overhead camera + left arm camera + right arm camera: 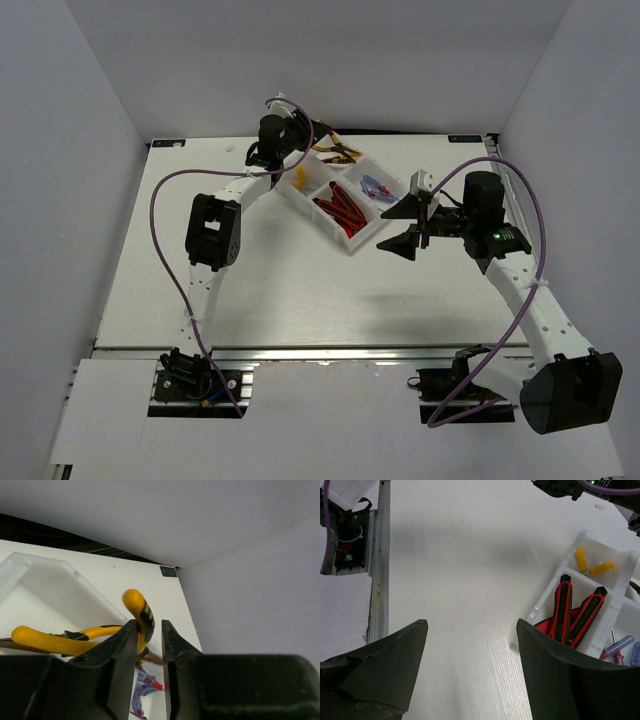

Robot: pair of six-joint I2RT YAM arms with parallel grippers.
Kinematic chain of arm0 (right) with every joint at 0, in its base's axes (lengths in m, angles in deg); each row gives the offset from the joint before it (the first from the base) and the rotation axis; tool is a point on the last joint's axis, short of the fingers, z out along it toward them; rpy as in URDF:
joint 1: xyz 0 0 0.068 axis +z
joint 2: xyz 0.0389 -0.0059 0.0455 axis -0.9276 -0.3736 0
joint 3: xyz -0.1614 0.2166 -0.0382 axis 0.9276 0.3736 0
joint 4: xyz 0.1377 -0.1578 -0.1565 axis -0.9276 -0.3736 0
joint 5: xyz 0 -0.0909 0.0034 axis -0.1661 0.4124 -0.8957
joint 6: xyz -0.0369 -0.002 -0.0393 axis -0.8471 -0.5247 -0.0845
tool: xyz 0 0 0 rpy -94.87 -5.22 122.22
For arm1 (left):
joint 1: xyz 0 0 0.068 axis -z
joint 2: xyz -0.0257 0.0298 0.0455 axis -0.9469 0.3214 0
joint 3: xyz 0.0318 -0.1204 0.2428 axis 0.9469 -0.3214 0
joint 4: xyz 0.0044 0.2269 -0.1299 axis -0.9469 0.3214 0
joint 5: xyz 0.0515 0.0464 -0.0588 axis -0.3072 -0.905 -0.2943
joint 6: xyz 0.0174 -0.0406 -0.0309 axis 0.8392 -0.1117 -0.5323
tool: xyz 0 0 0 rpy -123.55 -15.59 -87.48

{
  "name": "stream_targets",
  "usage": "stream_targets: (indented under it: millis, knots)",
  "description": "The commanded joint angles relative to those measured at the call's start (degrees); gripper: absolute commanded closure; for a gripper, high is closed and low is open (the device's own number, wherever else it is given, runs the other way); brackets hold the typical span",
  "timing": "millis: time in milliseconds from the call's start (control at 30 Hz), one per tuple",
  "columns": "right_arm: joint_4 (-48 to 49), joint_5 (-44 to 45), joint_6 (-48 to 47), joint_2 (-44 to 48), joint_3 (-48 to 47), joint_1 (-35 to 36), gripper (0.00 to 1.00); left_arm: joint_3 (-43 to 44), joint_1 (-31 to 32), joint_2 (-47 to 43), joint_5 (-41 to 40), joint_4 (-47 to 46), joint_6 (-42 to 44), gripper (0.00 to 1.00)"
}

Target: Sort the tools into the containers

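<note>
The white four-compartment tray [352, 246] sits far centre on the table. Its far compartment holds two yellow-handled pliers [338, 151]. My left gripper [312, 140] is over them. In the left wrist view its jaws [148, 623] are slightly apart around one yellow pliers handle [142, 611], with a thin gap beside the right finger. The second pliers [50, 637] lies to the left. Two red-and-black knives [563, 607], blue and red screwdrivers [618, 647] and a tiny yellow tool [592, 569] lie in other compartments. My right gripper [383, 230] is open and empty beside the tray's near right side.
White walls enclose the table on three sides. A metal rail [379, 580] and the arm bases run along the near edge. Purple cables [160, 210] loop beside both arms. Bare tabletop [470, 580] lies under the right gripper [471, 622].
</note>
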Motion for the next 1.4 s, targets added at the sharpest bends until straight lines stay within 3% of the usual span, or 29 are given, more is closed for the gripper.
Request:
stream_targets:
  millis: [0, 333, 767, 933, 967, 1067, 1100, 1133, 1300, 1333, 1367]
  knots:
    - [2.2, -1.8, 0.6, 0.8, -0.7, -0.5, 0.22, 1.1, -0.2, -4.2, -1.3, -0.7, 0.0, 0.63]
    - [4.1, -2.1, 2.0, 1.9, 0.6, -0.8, 0.21, 0.6, -0.2, -7.2, -0.9, 0.6, -0.1, 0.43]
    - [6.3, -2.4, 4.1, 2.9, 1.8, -1.0, 0.20, -2.2, -2.2, -15.9, -5.6, 8.8, 5.4, 0.34]
    - [6.6, -2.1, 4.3, 3.0, 2.0, -1.0, 0.20, -5.8, -3.0, -18.9, -5.2, 8.1, 5.8, 0.33]
    - [6.8, -1.9, 4.5, 2.9, 2.1, -1.0, 0.20, -6.3, -3.1, -19.5, -5.1, 8.0, 6.1, 0.36]
    - [7.5, -1.5, 5.5, 2.4, 2.3, -1.0, 0.21, -8.4, -3.5, -22.0, -3.2, 8.7, 7.3, 0.65]
    - [7.6, -1.4, 5.6, 2.2, 2.3, -1.0, 0.21, -9.4, -3.8, -23.0, -2.4, 8.8, 7.7, 0.77]
    - [7.8, -1.0, 5.7, 2.0, 2.3, -1.0, 0.21, -11.0, -4.1, -25.4, -1.7, 8.9, 8.0, 1.00]
    - [7.7, 1.5, 6.3, 0.6, 2.0, -1.0, 0.21, -32.8, -6.3, -39.0, 0.3, 7.8, 15.1, 1.00]
    - [7.4, 2.1, 6.3, 0.3, 1.8, -1.0, 0.13, -36.2, -6.6, -41.6, 0.1, 8.1, 16.7, 1.00]
    - [6.3, 2.8, 6.2, -0.1, 1.3, -1.0, 0.11, -39.3, -7.3, -46.8, -0.2, 9.9, 20.4, 0.98]
